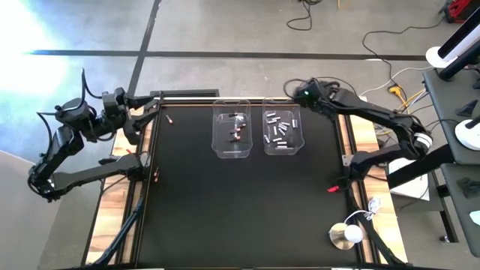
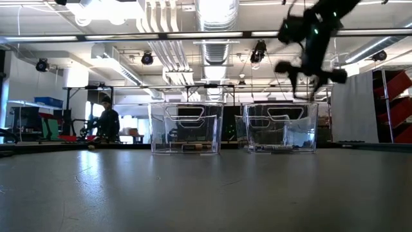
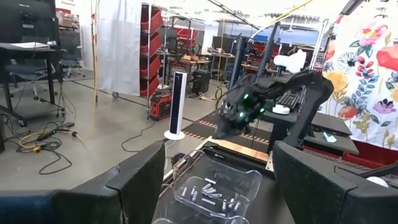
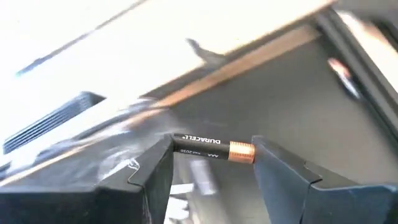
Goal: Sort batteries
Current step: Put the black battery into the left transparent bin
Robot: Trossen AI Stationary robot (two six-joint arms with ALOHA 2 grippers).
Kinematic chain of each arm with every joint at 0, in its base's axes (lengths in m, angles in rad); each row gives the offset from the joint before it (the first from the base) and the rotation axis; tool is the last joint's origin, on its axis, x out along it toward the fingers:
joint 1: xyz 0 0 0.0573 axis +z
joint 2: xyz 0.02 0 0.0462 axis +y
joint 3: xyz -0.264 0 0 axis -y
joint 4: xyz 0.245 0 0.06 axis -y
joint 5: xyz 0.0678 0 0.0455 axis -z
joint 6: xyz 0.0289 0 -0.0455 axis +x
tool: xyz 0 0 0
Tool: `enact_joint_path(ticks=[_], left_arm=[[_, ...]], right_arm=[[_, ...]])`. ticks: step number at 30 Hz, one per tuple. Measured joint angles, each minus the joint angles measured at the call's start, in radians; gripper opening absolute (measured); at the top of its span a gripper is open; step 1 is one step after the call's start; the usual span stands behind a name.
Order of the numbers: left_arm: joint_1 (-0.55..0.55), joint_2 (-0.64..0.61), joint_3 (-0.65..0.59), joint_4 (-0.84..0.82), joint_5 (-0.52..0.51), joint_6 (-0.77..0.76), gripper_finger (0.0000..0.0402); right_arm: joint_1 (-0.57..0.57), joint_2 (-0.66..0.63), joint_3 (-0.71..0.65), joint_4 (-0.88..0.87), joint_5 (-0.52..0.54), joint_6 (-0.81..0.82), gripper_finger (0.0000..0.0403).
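A: What does the battery (image 4: 214,150) in the right gripper (image 4: 211,171) look like?

B: A slim cylinder, black along most of its body with a copper band at one end. It lies crosswise between the two dark fingers, which are partly closed with one against each end.

A: Any writing on it?

B: Yes, "DURACELL" in pale letters, and below it "AAA" with smaller print too fine to read.

A: Where is that gripper?

B: Raised above the far right of the mat, just beyond the right clear bin (image 1: 282,132). In the low view it hangs high over that bin.

A: What do the bins hold?

B: The right one holds a loose heap of silvery-white batteries (image 1: 280,129). The left clear bin (image 1: 232,129), just beside it, holds a few dark batteries with a reddish tint (image 1: 238,129).

A: Any strays?

B: One small reddish battery (image 1: 169,118) lies near the mat's far left corner.

A: And the left gripper (image 3: 217,186)?

B: Off the mat's left edge, fingers spread wide, empty.
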Motion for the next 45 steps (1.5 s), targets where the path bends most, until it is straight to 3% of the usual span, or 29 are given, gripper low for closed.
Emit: enact_joint_path(ticks=[3,7,13,21,31,45], left_arm=[[0.0,0.003,0.0,0.003,0.0,0.0,0.0272],[0.0,0.007,0.0,-0.001,0.0,0.013,0.0272],[0.0,-0.028,0.002,-0.038,-0.08,0.045,0.0272],[0.0,-0.086,0.002,-0.074,-0.081,0.043,0.0272],[0.0,-0.093,-0.025,-0.09,-0.079,-0.035,0.0272],[0.0,-0.113,-0.099,-0.097,-0.078,-0.045,0.0272]], right_arm=[[0.081,0.063,0.134,0.015,0.061,-0.121,0.0181],[0.163,0.22,0.343,0.034,0.061,-0.307,0.0183],[0.231,0.488,0.643,0.022,-0.11,-0.441,0.0187],[0.315,0.761,0.924,0.007,-0.36,-0.627,0.0186],[0.336,1.057,1.306,-0.241,-0.428,-0.776,0.0185],[0.353,1.162,1.279,-0.282,-0.387,-0.799,0.0186]])
